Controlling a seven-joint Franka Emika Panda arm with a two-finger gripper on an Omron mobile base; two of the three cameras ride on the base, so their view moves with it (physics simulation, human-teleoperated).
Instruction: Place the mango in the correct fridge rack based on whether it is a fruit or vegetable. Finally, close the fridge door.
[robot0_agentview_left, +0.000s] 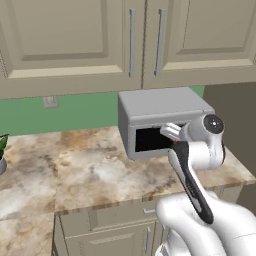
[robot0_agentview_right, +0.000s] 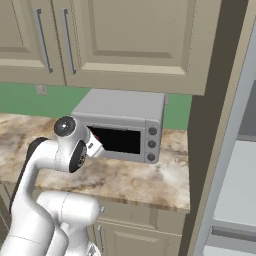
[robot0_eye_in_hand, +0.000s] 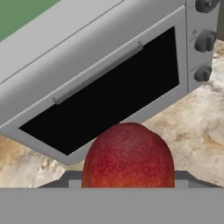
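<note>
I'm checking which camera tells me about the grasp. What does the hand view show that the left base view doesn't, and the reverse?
Hand view alone: the red mango held close at the gripper, and the toaster oven's three knobs. Left base view alone: the upper cabinets, a wall outlet and the white arm. Both: the grey toaster oven on the marble counter.

We see a marbled brown-and-cream counter (robot0_agentview_left: 90, 175) running beneath beige upper cabinets (robot0_agentview_left: 65, 40) with long vertical metal handles (robot0_agentview_left: 132, 42). Between them the wall (robot0_agentview_left: 70, 112) is green, with a small outlet plate (robot0_agentview_left: 50, 102) set into it. A grey toaster oven (robot0_agentview_right: 122, 125) stands on the counter just ahead of the jaws — dark glass door, bar handle, three knobs (robot0_agentview_right: 152, 144) down one side. Beige base cabinets (robot0_agentview_left: 115, 235) sit below, and the light is even and soft.
</note>
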